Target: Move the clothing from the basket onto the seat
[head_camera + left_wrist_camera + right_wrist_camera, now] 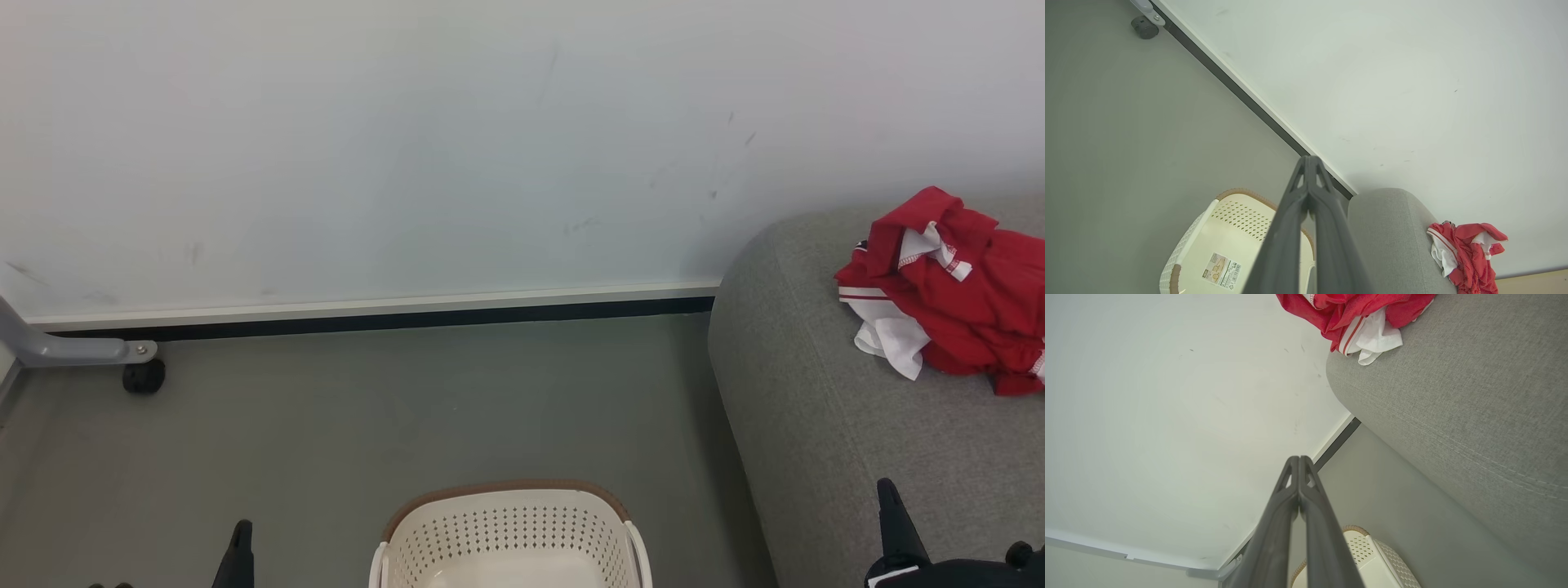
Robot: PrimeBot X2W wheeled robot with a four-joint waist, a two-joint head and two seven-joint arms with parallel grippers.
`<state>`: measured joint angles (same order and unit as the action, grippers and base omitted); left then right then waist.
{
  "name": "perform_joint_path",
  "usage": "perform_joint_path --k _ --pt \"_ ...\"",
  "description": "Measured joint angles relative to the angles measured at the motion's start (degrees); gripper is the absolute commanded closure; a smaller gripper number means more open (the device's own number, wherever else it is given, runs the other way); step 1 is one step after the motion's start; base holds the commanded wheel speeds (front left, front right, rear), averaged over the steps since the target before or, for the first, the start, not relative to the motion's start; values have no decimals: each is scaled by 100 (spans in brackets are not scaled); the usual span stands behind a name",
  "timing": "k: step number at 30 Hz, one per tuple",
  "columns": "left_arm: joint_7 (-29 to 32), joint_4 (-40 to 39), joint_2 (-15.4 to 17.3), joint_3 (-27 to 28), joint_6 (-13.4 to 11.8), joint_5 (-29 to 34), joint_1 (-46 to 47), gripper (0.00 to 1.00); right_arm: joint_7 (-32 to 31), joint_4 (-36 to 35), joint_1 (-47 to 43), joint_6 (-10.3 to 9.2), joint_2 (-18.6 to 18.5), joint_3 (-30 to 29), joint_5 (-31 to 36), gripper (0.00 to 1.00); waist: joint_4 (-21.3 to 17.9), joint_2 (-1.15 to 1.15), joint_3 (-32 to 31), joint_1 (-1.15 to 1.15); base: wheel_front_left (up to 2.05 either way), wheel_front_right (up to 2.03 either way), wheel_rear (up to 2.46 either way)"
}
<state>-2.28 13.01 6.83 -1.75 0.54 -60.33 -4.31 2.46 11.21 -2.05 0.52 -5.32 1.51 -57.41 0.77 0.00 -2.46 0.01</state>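
The clothing (947, 294) lies on the seat (816, 425), right of the basket (510, 531).

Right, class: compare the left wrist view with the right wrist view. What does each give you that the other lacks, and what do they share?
Left wrist view adds: the inside of the basket with a label sticker, a black caster wheel, and the shut left gripper. Right wrist view adds: the stitched seam of the seat, and the shut right gripper. Shared: red clothing lying on the seat, the basket, wall and floor.
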Motion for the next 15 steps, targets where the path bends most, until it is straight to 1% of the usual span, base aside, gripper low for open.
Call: perform_joint_path --k 3,4,15 --pt "55 26 -27 40 14 -135 60 100 -66 21 59 35 16 -59 -194 100 -4 0 16 0 0 0 0" --pt "75 33 -35 58 56 -192 77 100 -91 33 62 51 21 -77 -255 100 -6 0 21 0 0 0 0" --pt "272 121 -141 208 201 -884 253 100 -275 174 209 185 82 -277 -1018 100 -23 0 78 0 0 0 0"
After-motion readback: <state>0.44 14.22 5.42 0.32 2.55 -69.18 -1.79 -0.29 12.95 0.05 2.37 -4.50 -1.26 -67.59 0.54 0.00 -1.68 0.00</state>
